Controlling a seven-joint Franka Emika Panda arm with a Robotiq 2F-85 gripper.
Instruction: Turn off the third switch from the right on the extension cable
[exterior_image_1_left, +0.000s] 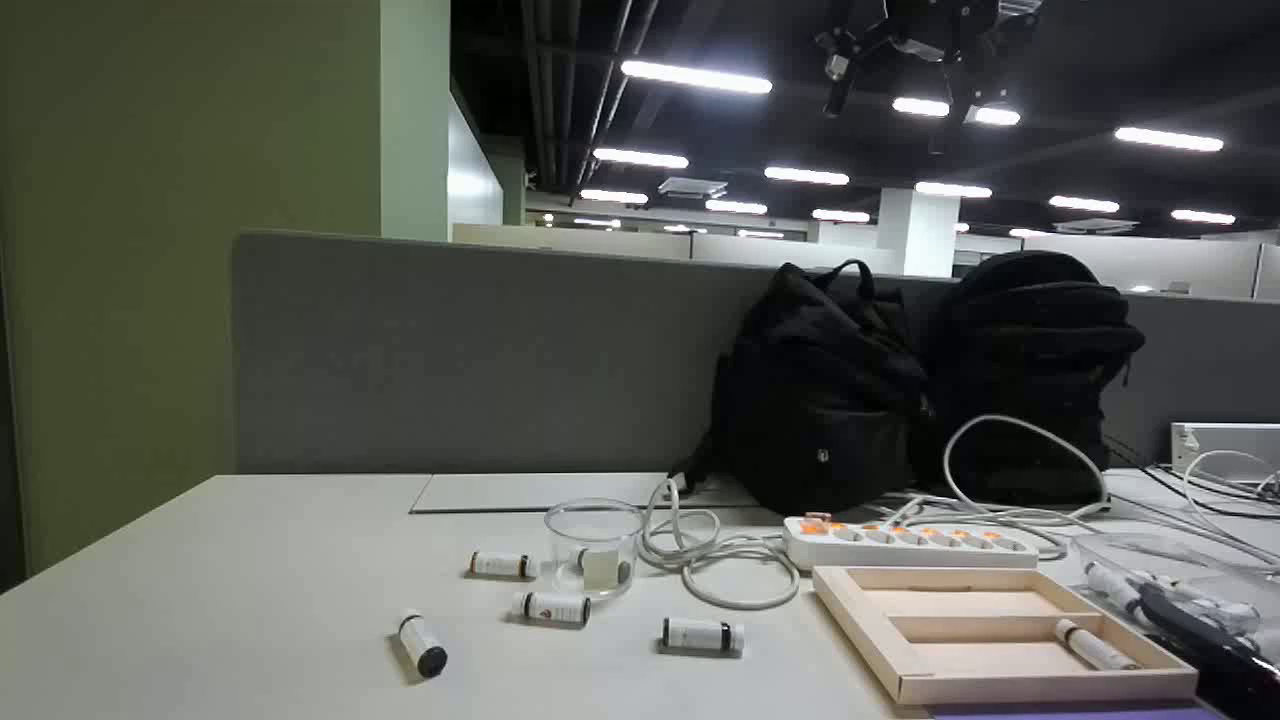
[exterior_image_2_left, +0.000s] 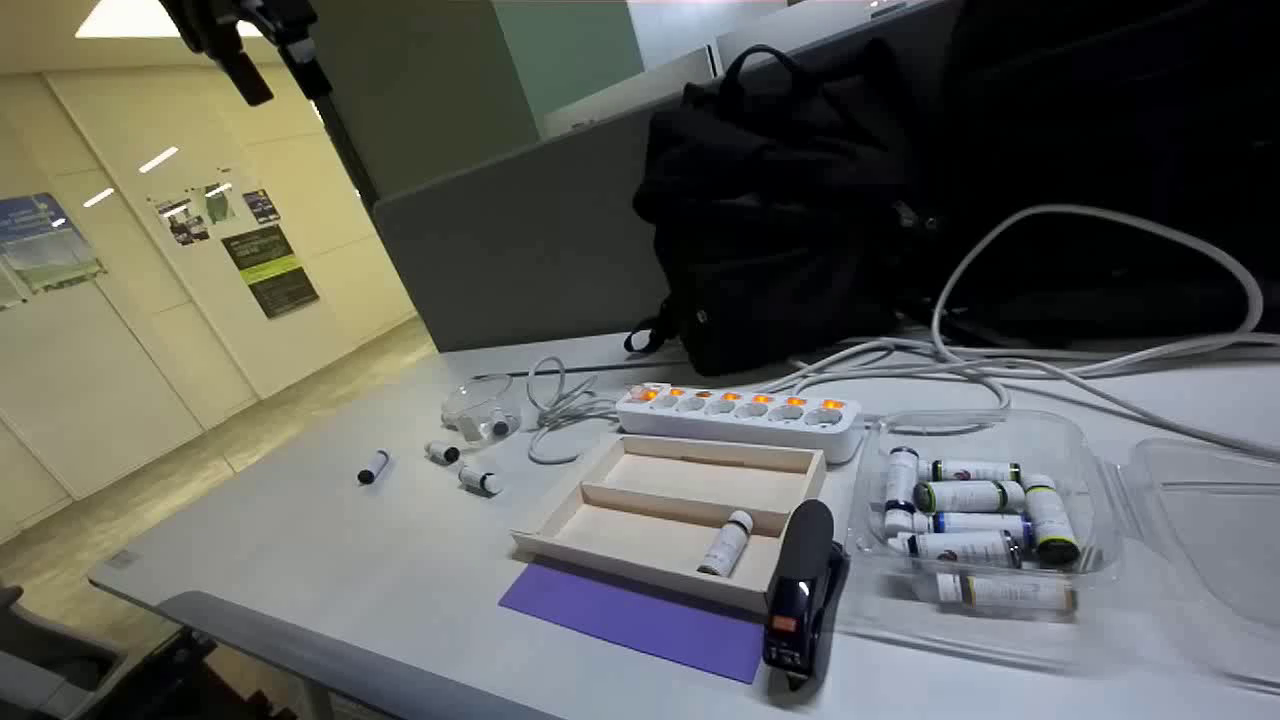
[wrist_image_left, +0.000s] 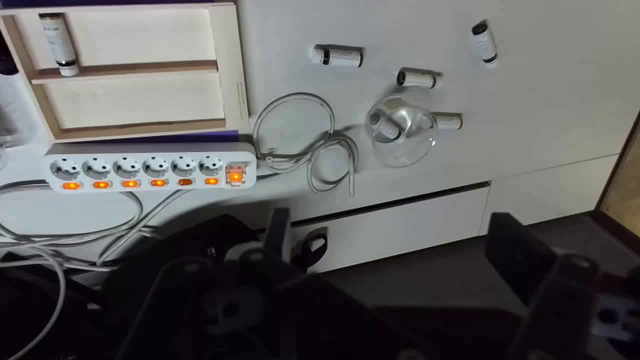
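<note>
The extension cable, a long white power strip, lies on the table in both exterior views (exterior_image_1_left: 910, 552) (exterior_image_2_left: 735, 420) and at the left of the wrist view (wrist_image_left: 150, 176). Its switches glow orange, except one dark switch (wrist_image_left: 185, 181), third from the right end in the wrist view. The rightmost switch (wrist_image_left: 236, 176) there is larger and lit under a clear cover. My gripper (wrist_image_left: 390, 217) is open with nothing between its fingers, pointing down right of the strip in the wrist view. It hangs high above the table at the top of both exterior views (exterior_image_1_left: 885, 125) (exterior_image_2_left: 287, 92).
A pale wooden frame (wrist_image_left: 232, 65) lies beside the strip with one bottle in it. A coiled white cable (wrist_image_left: 330, 150), clear cup (wrist_image_left: 402, 150) and several small bottles lie nearby. Black backpacks (exterior_image_1_left: 820, 400) stand behind. A stapler (exterior_image_2_left: 805, 580) and clear box (exterior_image_2_left: 1090, 520) sit near the frame.
</note>
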